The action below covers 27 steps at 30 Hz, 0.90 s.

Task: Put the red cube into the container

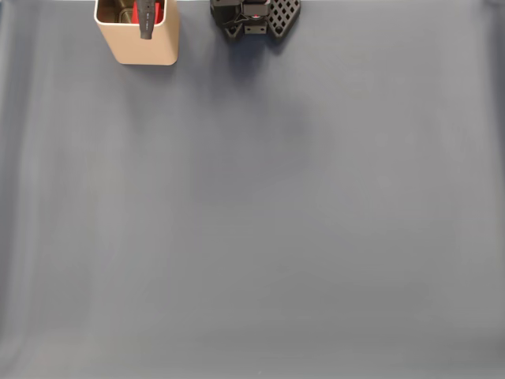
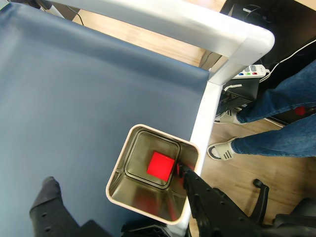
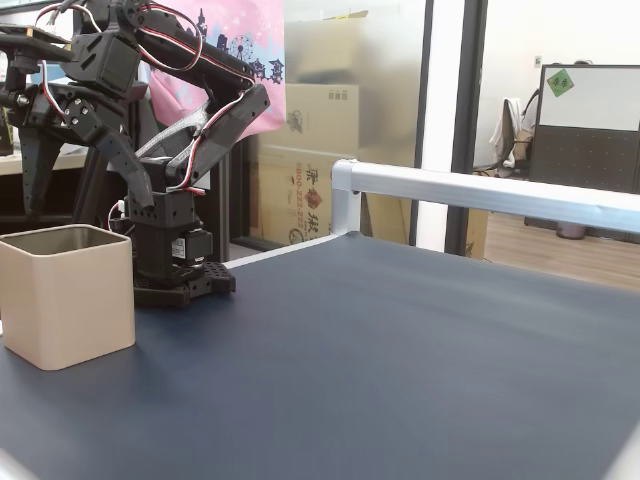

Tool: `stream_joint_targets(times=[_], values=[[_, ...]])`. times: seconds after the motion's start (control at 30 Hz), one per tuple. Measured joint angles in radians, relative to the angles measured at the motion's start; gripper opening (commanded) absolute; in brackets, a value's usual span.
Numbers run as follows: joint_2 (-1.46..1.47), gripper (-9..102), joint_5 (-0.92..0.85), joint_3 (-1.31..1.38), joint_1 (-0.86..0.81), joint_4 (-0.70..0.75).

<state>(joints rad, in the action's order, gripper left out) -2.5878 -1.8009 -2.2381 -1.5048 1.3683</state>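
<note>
Item: red cube (image 2: 161, 165), lying flat on the shiny floor of the container (image 2: 148, 210); my gripper (image 2: 116, 185) hanging over the opening.

I am holding my jaws spread wide with nothing between them, one finger reaching over the tin's rim and the other off to the side above the blue table (image 2: 89, 89); I judge the drop done. The wrist view is looking straight down the tin and showing the cube whole. A fixed view from above is catching only a red sliver (image 1: 158, 12) past my finger. A fixed view from the side is giving the tin's beige wall (image 3: 65, 295) and my arm (image 3: 170, 120) bent above it.
</note>
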Motion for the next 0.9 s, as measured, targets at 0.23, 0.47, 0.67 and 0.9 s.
stream_joint_targets(times=[0.23, 0.47, 0.67, 0.9], values=[[-0.005, 53, 0.006, 0.0, 0.0, -0.015], [-0.005, 50, 0.011, 0.0, 0.0, -0.029], [-0.005, 28, 0.017, 0.0, 0.006, -0.04], [-0.018, 0, 0.051, 0.0, 0.094, -0.044]])
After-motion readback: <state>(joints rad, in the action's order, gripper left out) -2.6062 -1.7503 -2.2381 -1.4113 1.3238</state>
